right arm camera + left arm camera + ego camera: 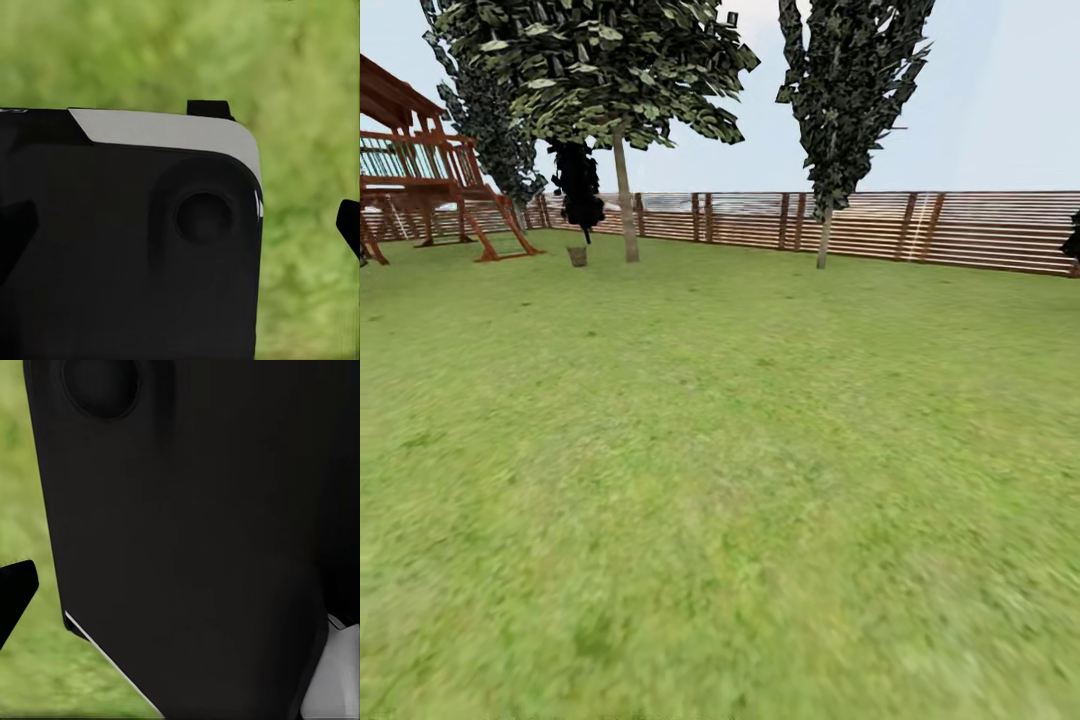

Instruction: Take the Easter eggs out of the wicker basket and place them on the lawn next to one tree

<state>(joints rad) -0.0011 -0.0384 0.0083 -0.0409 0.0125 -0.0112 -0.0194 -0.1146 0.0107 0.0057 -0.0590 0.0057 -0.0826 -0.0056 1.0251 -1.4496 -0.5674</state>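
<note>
Closest to me, my left wrist camera looks onto a broad black panel of my own body, with blurred grass beside it. One dark fingertip of my left gripper enters at the picture's edge; I cannot tell whether that gripper is apart or together. My right wrist camera looks onto a black housing with a pale grey rim over grass. A dark fingertip shows at one edge and another dark shape at the opposite edge; the state of my right gripper likewise cannot be determined.

From the head camera, the lawn spreads wide and flat ahead, mottled green. Far across it, the wicker basket stands upright on the grass, small and brown, just left of the base of the tree with the pale trunk and grey-green crown. Its contents are too small to make out. A black-foliaged tree stands just behind the basket. A wooden play structure sits at far left. A tall narrow tree stands to the right, near the slatted fence closing the garden.
</note>
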